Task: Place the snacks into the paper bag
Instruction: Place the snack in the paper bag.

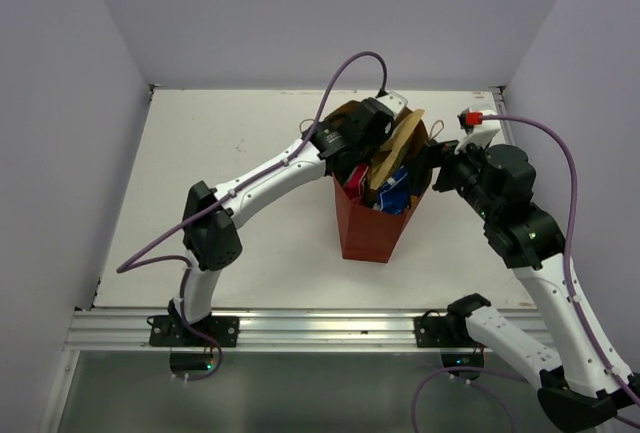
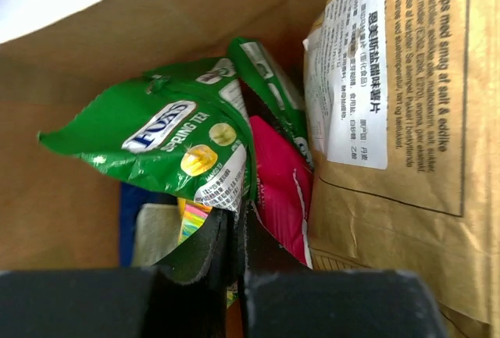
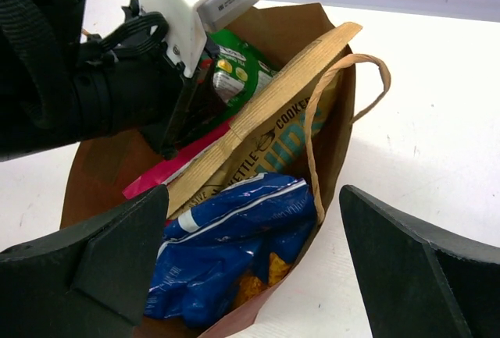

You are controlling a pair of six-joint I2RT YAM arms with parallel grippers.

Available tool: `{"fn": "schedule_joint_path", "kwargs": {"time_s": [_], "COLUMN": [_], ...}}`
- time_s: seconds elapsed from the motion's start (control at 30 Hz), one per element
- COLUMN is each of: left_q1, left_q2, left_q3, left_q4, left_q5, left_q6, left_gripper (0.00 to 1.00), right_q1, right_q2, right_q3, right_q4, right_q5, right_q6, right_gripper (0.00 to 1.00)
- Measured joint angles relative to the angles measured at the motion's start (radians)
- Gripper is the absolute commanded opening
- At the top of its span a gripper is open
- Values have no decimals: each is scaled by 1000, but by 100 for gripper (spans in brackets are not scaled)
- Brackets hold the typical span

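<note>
Inside the paper bag [image 1: 368,231] the left gripper [image 2: 238,225] pinches a green packet [image 2: 168,143] by its edge, while the right gripper [image 3: 251,193] holds its fingers spread wide at the bag's rim.

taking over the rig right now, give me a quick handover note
left gripper: shut on the green packet, down inside the paper bag.
right gripper: open, empty, at the bag's rim.
Also in the bag: blue packet, tan packet, pink packet.
Done: every packet in view is in the bag.
To do: release the green packet, lift both arms clear.
</note>
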Motion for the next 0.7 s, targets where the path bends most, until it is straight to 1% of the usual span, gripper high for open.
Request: {"fn": "schedule_joint_path", "kwargs": {"time_s": [0.2, 0.3, 0.33, 0.37, 0.43, 0.47, 0.57, 0.6, 0.67, 0.7], "left_q1": [2, 2, 2, 2, 1, 1, 1, 1, 0, 0], "left_q2": [3, 10, 11, 11, 11, 10, -3, -13, -43, -63], "left_q3": [-64, -77, -79, -79, -80, -80, -80, -80, -80, -80], "left_q4": [76, 103, 109, 114, 122, 123, 120, 120, 118, 119], "left_q5": [88, 129, 140, 150, 171, 169, 157, 149, 140, 133], "left_q6": [-28, -31, -30, -30, -29, -27, -18, -16, -10, -3], "left_gripper": [8, 13, 18, 26, 33, 40, 49, 55, 60, 65], "right_q1": [0, 0, 0, 0, 0, 0, 0, 0, 0, 0], "right_q2": [0, 0, 0, 0, 0, 0, 0, 0, 0, 0], "right_q3": [-3, -3, -3, -3, -3, -3, -3, -3, -3, -3], "right_q4": [0, 0, 0, 0, 0, 0, 0, 0, 0, 0], "right_q5": [0, 0, 0, 0, 0, 0, 0, 0, 0, 0], "right_q6": [0, 0, 0, 0, 0, 0, 0, 0, 0, 0], "right_gripper": [95, 95, 95, 95, 95, 95, 95, 95, 95, 95]}}
